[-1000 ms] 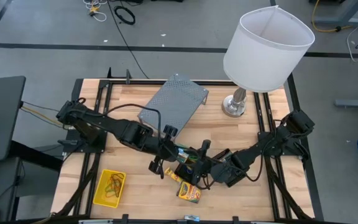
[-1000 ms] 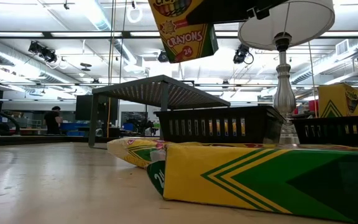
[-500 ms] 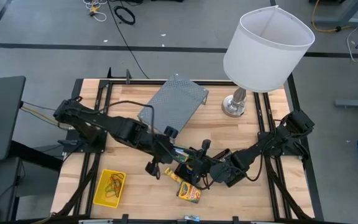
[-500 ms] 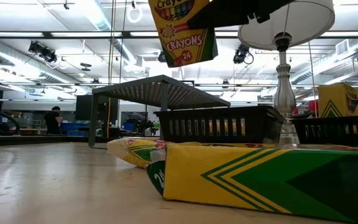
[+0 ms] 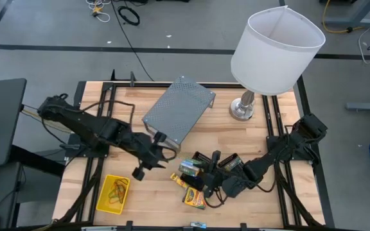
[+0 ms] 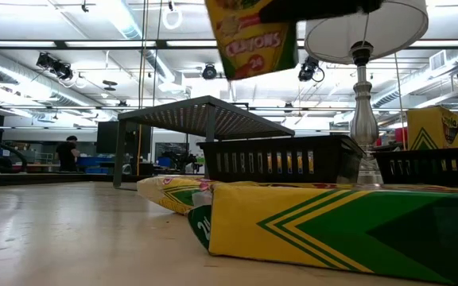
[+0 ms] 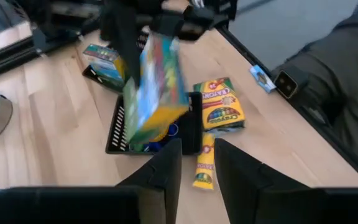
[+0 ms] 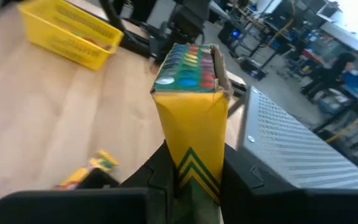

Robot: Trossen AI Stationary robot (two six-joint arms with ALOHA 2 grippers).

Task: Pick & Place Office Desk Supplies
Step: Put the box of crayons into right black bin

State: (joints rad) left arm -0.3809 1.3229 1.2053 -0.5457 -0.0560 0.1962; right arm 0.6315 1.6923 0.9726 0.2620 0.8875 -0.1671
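Observation:
My right gripper (image 8: 194, 177) is shut on a yellow-green crayon box (image 8: 188, 106) that hangs above a black mesh tray (image 7: 120, 134); the low view shows the box's lower end (image 6: 257, 40) high over the table. My left gripper (image 7: 197, 165) stands open and apart from the box, to its left (image 5: 164, 156), with nothing between its fingers. Another crayon box (image 5: 195, 197) lies flat beside the tray, and a slim yellow one (image 7: 204, 171) lies next to it. A yellow basket (image 5: 112, 194) holds coloured rubber bands. My right gripper pinches the crayon box between its two fingers, which lie on the two broad faces; the narrow yellow side (image 8: 194, 155) faces the wrist camera. The fingers come nearly level from the table's right side. The box is upright, slightly tilted, open top (image 8: 185, 68) up, lifted clear of the tray.
A grey perforated metal riser (image 5: 178, 109) stands at the table's far middle. A lamp with a big white shade (image 5: 275, 48) stands at the far right. The yellow basket sits at the near left corner. Bare wood shows at the left and in the middle.
My left gripper has let go of the crayon box and drawn back toward the table's left edge. The box stays lifted in my right gripper, which has edged toward the table's near edge; in the low view the box has shifted sideways and tipped a little.

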